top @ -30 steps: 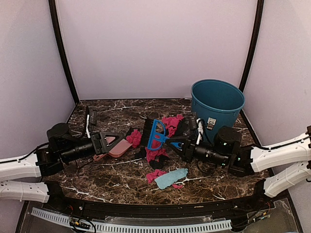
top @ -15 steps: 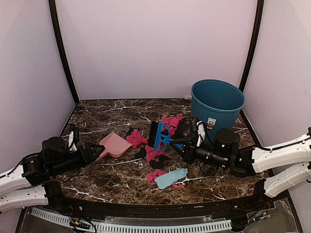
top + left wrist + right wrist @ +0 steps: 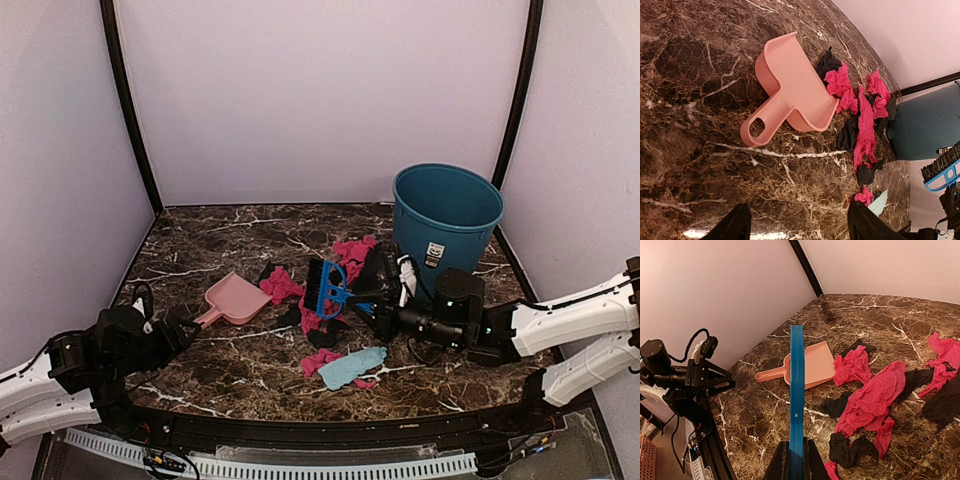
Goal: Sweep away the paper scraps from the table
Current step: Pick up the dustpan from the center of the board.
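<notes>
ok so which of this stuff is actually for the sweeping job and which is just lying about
For the job:
paper scraps, pink, black and one light blue
table they lie on
blue brush, gripped in the right fingers
pink dustpan, lying free
blue bin, probably where the scraps go

Just there:
lilac backdrop walls
white slotted strip at the near edge
</notes>
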